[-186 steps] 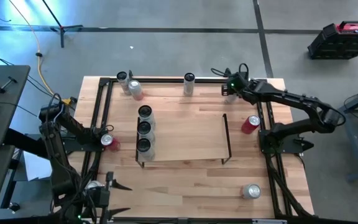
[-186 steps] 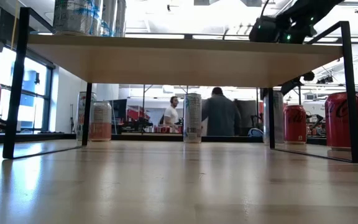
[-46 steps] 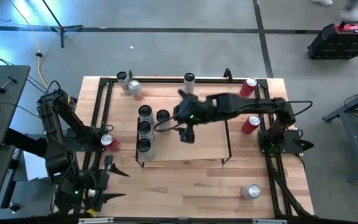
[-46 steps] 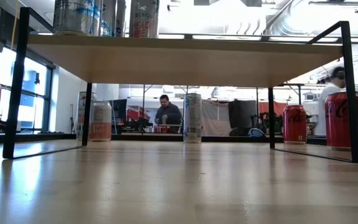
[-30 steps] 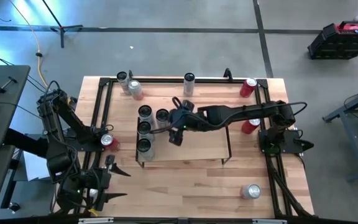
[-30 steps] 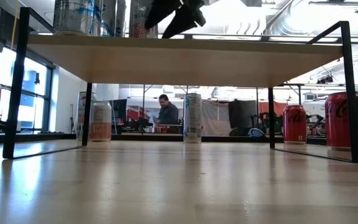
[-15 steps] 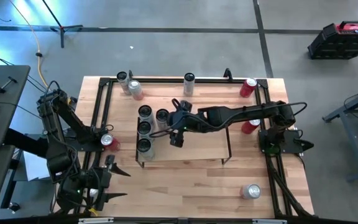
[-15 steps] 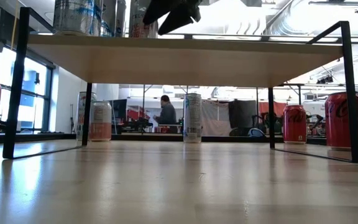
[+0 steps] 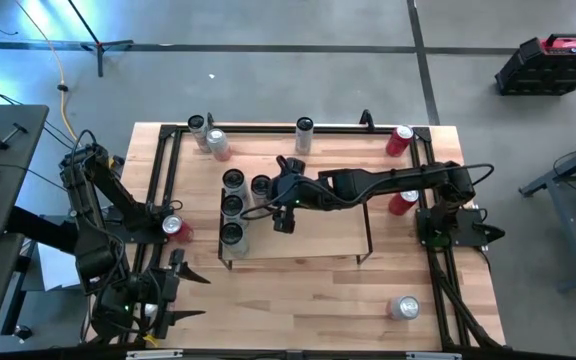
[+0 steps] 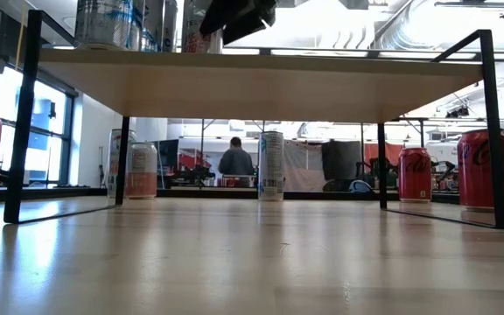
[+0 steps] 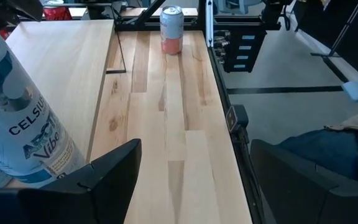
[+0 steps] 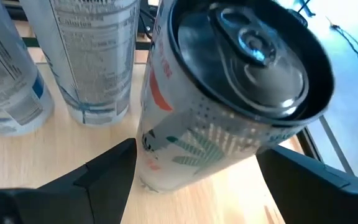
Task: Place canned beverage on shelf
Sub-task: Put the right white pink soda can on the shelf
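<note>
The shelf (image 9: pixel 318 225) stands mid-table, a light-wood board on black wire end frames. A column of three cans (image 9: pixel 232 206) stands at its left end. Beside them stands a fourth canned beverage (image 9: pixel 261 186), white with a dark top (image 12: pixel 229 93), bottom on the board. My right gripper (image 9: pixel 273 190) reaches in from the table's right, tilted down. It is open, one finger on each side of that can (image 10: pixel 201 26). My left gripper (image 9: pixel 190 292) waits open at the table's near left corner, nothing between its fingers (image 11: pixel 191 180).
Loose cans stand on the table: two far left (image 9: pixel 208 135), one far middle (image 9: pixel 304 133), red ones far right (image 9: pixel 400 140), right (image 9: pixel 403 200) and left (image 9: pixel 173 228), one near right (image 9: pixel 403 307). A white Celsius can (image 11: pixel 17 124) is close beside my left gripper. Black rails edge the table.
My right gripper has moved in from the table's far right to the shelf, turned far round and opened wider. It has carried the fourth can from there onto the shelf.
</note>
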